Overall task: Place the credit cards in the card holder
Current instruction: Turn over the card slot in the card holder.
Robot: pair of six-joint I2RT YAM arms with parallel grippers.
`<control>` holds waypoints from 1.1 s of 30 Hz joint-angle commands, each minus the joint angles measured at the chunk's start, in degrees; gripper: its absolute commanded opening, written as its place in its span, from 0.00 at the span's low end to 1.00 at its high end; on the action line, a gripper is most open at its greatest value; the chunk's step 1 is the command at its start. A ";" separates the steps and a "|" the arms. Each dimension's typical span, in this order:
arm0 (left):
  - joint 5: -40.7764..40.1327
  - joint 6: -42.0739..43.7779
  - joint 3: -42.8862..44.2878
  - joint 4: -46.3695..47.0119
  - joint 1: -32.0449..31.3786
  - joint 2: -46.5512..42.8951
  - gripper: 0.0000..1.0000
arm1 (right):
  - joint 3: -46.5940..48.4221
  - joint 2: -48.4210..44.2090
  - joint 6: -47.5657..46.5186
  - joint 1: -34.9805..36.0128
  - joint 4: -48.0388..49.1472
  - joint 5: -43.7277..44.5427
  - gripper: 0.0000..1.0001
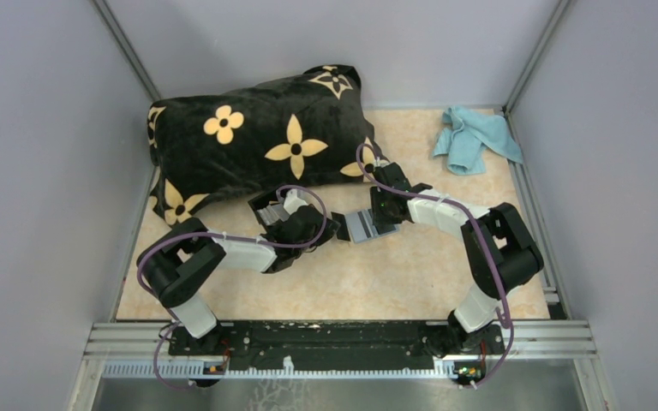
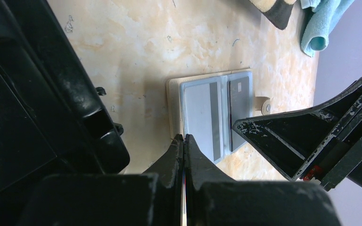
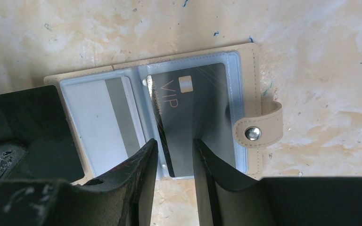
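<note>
Right hand [image 3: 174, 144] over open card holder [image 3: 251, 84]

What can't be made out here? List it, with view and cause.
Anything pinched in the left gripper: left wrist view, its shut jaws hide the gap.
Part of the VIP card lower edge: right wrist view, behind the right gripper.
The card holder left end: right wrist view, covered by another dark card.

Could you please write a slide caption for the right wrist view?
Right gripper poised open over a dark rectangular VIP card sleeved in the open beige card holder.
</note>
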 commanded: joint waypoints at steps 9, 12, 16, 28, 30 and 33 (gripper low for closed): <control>0.27 0.14 1.21 1.41 -0.76 0.81 0.00 | 0.64 -0.10 -0.53 -0.67 2.17 -0.38 0.34; -0.03 -0.03 1.20 0.98 -0.80 0.71 0.00 | 0.51 -0.12 -0.44 -0.67 2.22 -0.47 0.34; -0.57 -0.42 1.27 -0.30 -0.87 0.64 0.00 | 0.38 -0.11 -0.44 -0.67 2.27 -0.47 0.34; -2.51 -1.51 2.46 -3.69 -1.42 0.34 0.00 | 0.17 -0.10 -0.43 -0.67 2.42 -0.74 0.34; -2.33 -1.55 2.49 -3.63 -1.43 0.53 0.00 | 0.19 -0.08 -0.44 -0.67 2.40 -0.76 0.34; -2.17 -1.62 2.49 -3.28 -1.49 0.63 0.00 | 0.11 -0.11 -0.44 -0.67 2.39 -0.71 0.34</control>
